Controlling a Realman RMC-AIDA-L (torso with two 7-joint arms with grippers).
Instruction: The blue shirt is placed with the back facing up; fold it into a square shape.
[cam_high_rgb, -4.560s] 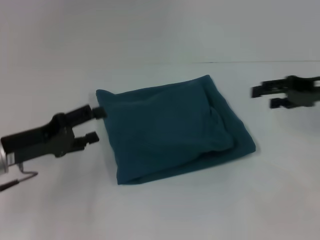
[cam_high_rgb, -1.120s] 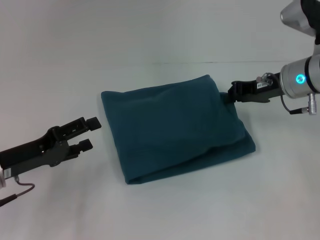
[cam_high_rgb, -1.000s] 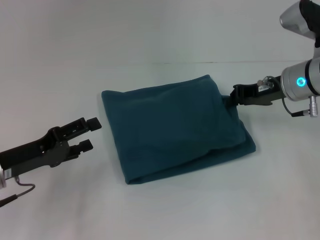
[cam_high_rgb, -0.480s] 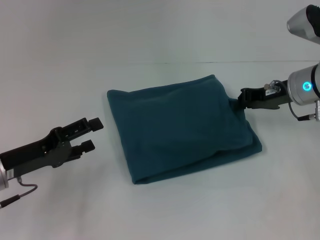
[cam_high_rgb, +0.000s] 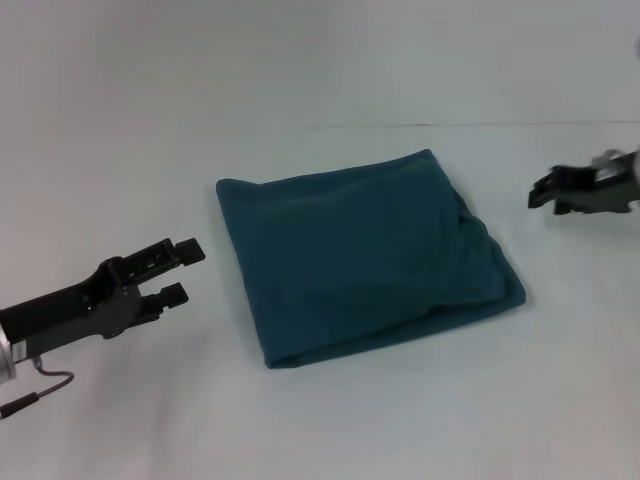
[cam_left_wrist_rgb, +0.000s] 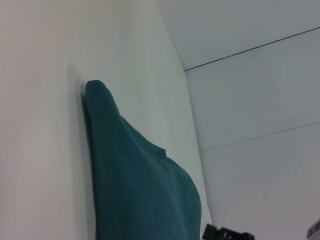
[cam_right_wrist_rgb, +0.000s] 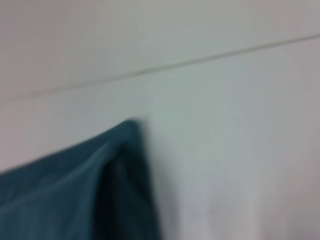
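Hovering both grippers off blue shirt (cam_high_rgb: 365, 255), neither touching cloth. Shirt lies mid-table (cam_high_rgb: 330, 420) between my arms, folded into near-square packet, turned a bit askew, slightly longer across from left to right; loose layered edge bulges on my right side. My left gripper (cam_high_rgb: 175, 270) near shirt's left edge, fingers spread, empty, pointing at it. My right gripper (cam_high_rgb: 550, 192) off shirt's far right corner, apart from cloth; fingers' gap unclear, cannot tell. Judgement: right arm closer to untidy edge, so any tidying falls there.
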